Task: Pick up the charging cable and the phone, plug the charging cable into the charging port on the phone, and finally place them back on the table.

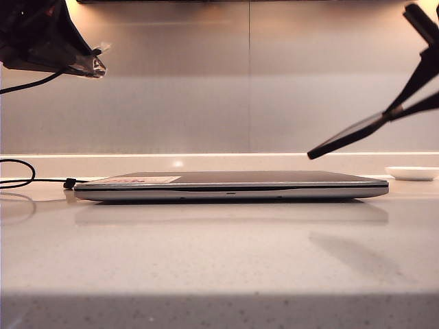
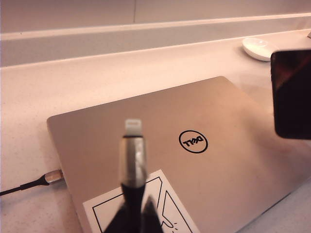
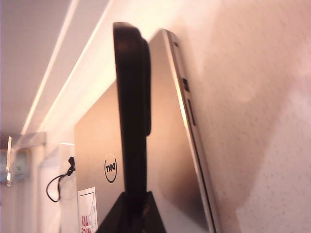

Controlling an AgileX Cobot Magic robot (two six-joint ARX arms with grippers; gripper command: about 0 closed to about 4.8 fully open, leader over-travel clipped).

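Note:
The charging cable's silvery plug (image 2: 133, 150) with its black collar stands up between the fingers of my left gripper (image 2: 132, 221), which is shut on it. In the exterior view that gripper (image 1: 95, 66) hangs high at the left, and the black cord (image 1: 27, 84) trails from it. My right gripper (image 3: 133, 213) is shut on the phone (image 3: 132, 107), a thin black slab seen edge-on. In the exterior view the phone (image 1: 350, 133) slants down to the left from the right gripper (image 1: 392, 113), above the table (image 1: 219, 253). The phone (image 2: 291, 94) is apart from the plug.
A closed silver laptop (image 1: 230, 185) lies across the middle of the table under both grippers. A black cord (image 1: 20, 179) loops on the table at the left and ends at the laptop's corner (image 2: 48, 177). A small white dish (image 1: 411, 173) sits at the back right.

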